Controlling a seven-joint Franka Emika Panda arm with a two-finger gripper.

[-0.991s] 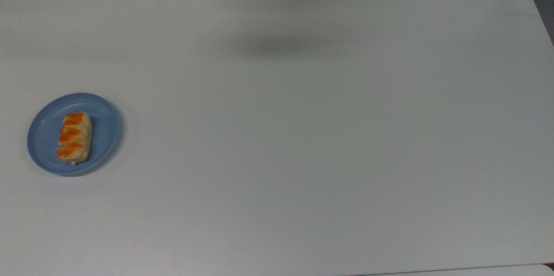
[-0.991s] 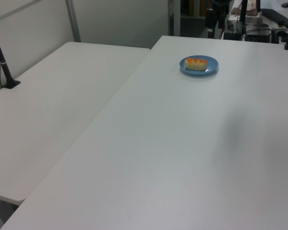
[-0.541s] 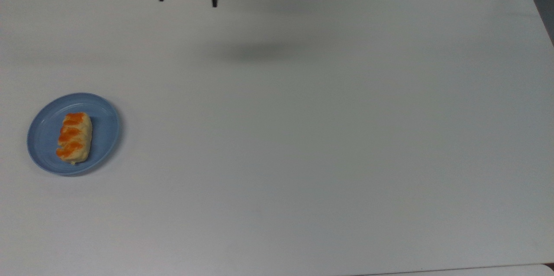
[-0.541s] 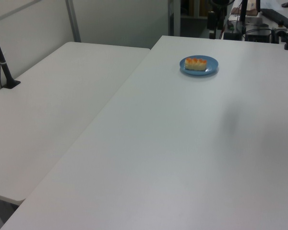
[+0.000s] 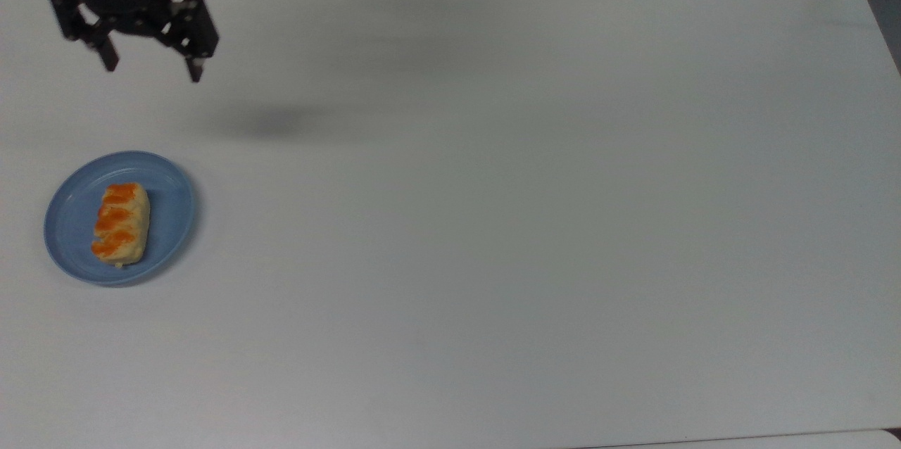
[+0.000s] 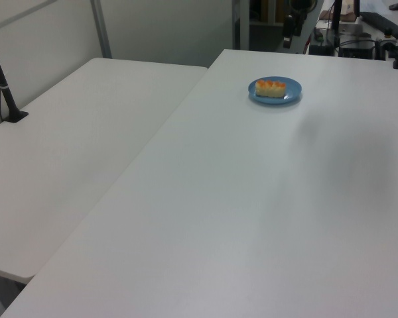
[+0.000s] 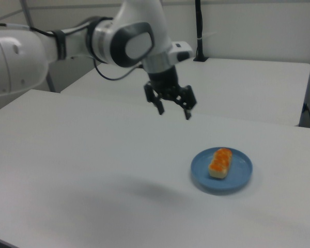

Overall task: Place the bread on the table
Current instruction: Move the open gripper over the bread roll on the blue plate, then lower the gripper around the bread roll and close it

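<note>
White and matte, the big rectangular table [image 5: 493,224] spreads wide. At the top view's left, the small oblong tan bread [image 5: 121,224] with orange glazed patches lies on a round blue plate [image 5: 172,213], long axis running near-to-far. Farther back, well apart, the black gripper [image 5: 152,72] hangs above the tabletop, fingers spread apart and holding nothing.

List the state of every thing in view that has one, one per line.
bread: lying flat on the blue plate, not gripped.
blue plate: upright on the table, holding the bread.
gripper: open, empty, in the air above the table, apart from the plate.
table: bears the plate.
</note>
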